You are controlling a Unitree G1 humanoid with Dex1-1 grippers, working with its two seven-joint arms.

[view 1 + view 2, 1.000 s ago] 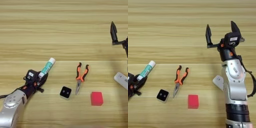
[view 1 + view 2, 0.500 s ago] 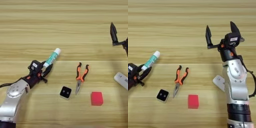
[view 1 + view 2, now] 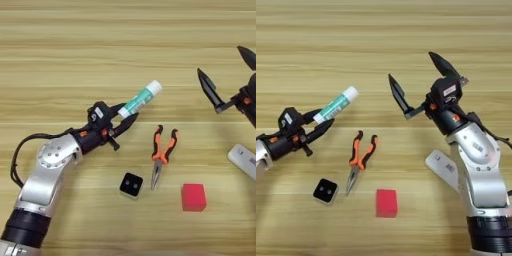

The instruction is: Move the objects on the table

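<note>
The white-and-green tube (image 3: pixel 141 98) is clamped at its lower end by the left gripper (image 3: pixel 128 116), its cap aimed toward the bench's far right corner, while the wide-open right gripper (image 3: pixel 421 82) is held well apart.

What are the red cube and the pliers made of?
The red cube looks like matte foam or soft plastic: flat colour, no shine, though I can't be sure. The pliers have dull grey metal jaws and orange-and-black handles that look like rubbery plastic grips.

Robot test bench or lab, plain light wooden table (image 3: pixel 75 30) filling the view, assorted small test items, pliers (image 3: pixel 161 155), red cube (image 3: pixel 193 197)
</note>
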